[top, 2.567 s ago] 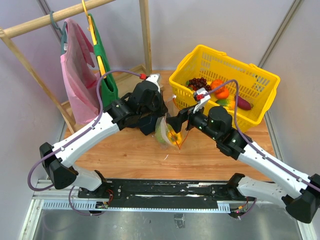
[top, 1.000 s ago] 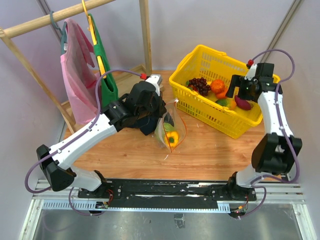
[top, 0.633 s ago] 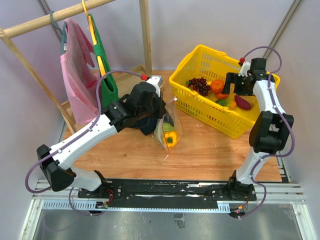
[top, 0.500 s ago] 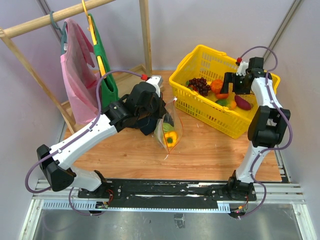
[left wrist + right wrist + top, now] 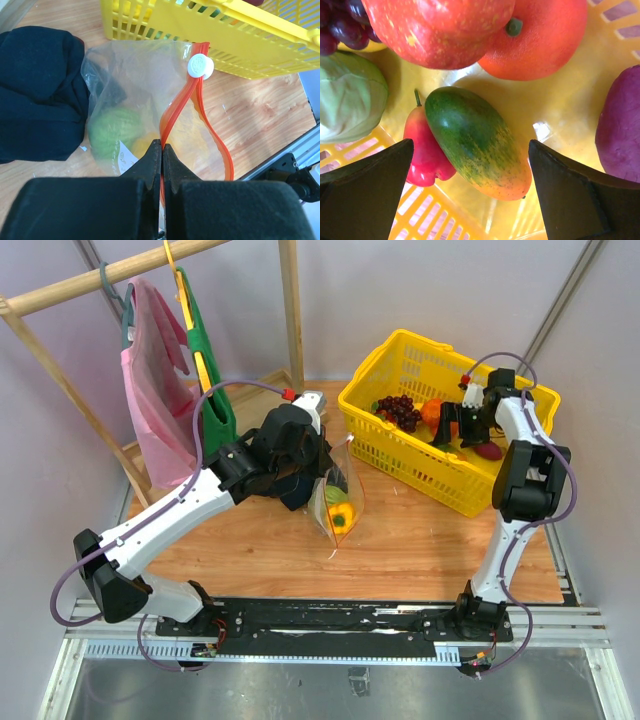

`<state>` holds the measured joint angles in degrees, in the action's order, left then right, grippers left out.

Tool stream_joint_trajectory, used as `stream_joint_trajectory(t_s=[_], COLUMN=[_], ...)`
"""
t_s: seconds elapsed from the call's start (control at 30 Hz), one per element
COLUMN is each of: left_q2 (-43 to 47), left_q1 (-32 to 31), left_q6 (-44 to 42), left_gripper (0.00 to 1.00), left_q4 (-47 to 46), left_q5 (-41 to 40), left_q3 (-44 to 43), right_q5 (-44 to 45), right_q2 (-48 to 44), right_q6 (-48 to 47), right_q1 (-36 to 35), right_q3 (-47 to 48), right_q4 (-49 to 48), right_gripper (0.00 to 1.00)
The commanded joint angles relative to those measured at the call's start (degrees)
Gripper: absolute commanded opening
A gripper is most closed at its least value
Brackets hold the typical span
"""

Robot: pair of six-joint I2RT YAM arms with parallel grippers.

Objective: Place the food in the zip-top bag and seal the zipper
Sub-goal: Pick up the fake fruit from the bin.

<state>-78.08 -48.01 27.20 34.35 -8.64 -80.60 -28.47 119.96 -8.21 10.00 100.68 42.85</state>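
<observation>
1. Since my right gripper [image 5: 452,424] has swung from the zip-top bag [image 5: 338,502] over to the yellow basket [image 5: 400,360], another fetch is starting.
2. Left wrist: my left gripper [image 5: 161,150] is clenched on the zipper [image 5: 176,105], holding the mouth up, with pale green food [image 5: 116,134] inside.
3. Right wrist: jaws spread wide and empty, straddling a green mango [image 5: 475,142], probably not touching it.

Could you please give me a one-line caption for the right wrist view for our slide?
Right gripper, jaws wide open, poised over a green-orange mango in the yellow basket, beside a red pepper.
</observation>
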Motion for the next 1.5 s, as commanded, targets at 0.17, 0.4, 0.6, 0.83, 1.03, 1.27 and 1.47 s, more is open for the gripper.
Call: stream_joint_trajectory(t_s=[0.17, 0.4, 0.6, 0.83, 1.03, 1.27, 1.47], left_q2=[0.8, 1.4, 1.4, 1.2, 1.3, 1.4, 1.4], left_q1=[0.1, 0.1, 0.1, 0.1, 0.1, 0.1, 0.1], left_q6=[-0.3, -0.2, -0.1, -0.1, 0.0, 0.0, -0.2], left_gripper=[0.00, 0.00, 0.00, 0.00, 0.00, 0.00, 0.00], left_q4=[-0.8, -0.6, -0.4, -0.4, -0.3, -0.3, -0.6], left_q5=[0.8, 0.3, 0.2, 0.2, 0.1, -0.1, -0.1], left_q3=[0.1, 0.4, 0.3, 0.3, 0.3, 0.1, 0.0], right_q5=[1.8, 2.4, 3.1, 3.7, 5.2, 8.1, 11.4], right_q2=[-3.3, -2.3, 0.1, 1.4, 0.6, -5.6, -11.4], right_q6=[-1.6, -1.6, -1.5, -1.4, -0.1, 2.1, 4.9], right_q1=[1.0, 0.9, 0.9, -0.1, -0.1, -0.1, -0.1], right_q3=[-5.3, -7.2, -6.9, -6.9, -6.8, -6.8, -6.6], right_q4=[0.3, 0.9, 1.7, 2.0, 1.9, 1.5, 2.9], right_gripper=[0.97, 0.87, 0.84, 0.83, 0.64, 0.47, 0.36])
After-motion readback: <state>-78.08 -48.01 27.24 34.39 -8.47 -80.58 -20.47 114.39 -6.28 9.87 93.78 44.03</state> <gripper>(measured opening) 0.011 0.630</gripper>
